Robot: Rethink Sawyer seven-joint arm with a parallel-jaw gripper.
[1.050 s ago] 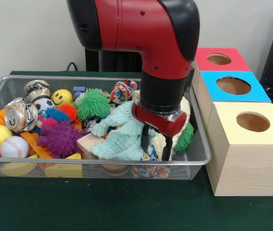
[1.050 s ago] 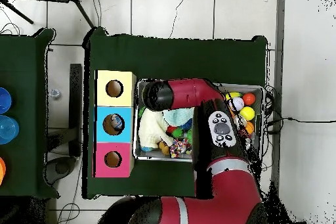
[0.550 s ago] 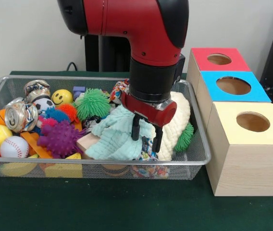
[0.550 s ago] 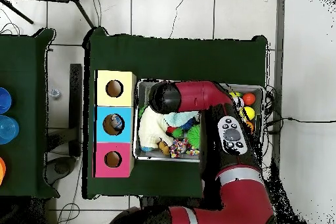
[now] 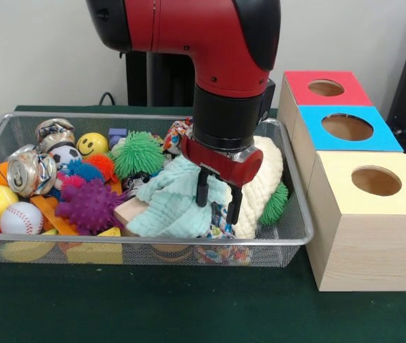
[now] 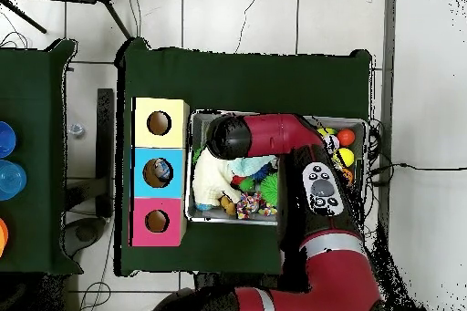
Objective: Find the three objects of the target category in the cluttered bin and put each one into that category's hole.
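Observation:
My gripper (image 5: 217, 203) hangs open in the right half of the wire bin (image 5: 117, 243), its two black fingers (image 5: 201, 191) apart and reaching down to a crumpled mint-green cloth (image 5: 167, 204). Nothing is between them. A cream knitted cloth (image 5: 266, 175) lies just right of the gripper, and a patterned scrap (image 5: 221, 230) peeks out below it. To the right of the bin stand three boxes with round holes: red (image 5: 328, 88), blue (image 5: 347, 127) and yellow (image 5: 374, 180). In the overhead view the arm's wrist (image 6: 226, 137) hides the gripper.
The bin's left half holds several balls, a crushed can (image 5: 30, 170), spiky toys in purple (image 5: 88, 206) and green (image 5: 137, 153), a wooden block (image 5: 128, 212) and orange sticks. Seen from overhead, the boxes (image 6: 159, 171) line the bin's left side.
Since a second ago the arm shifted left and slightly up, from beside the cream cloth to over the mint cloth. It has held still for the last half second.

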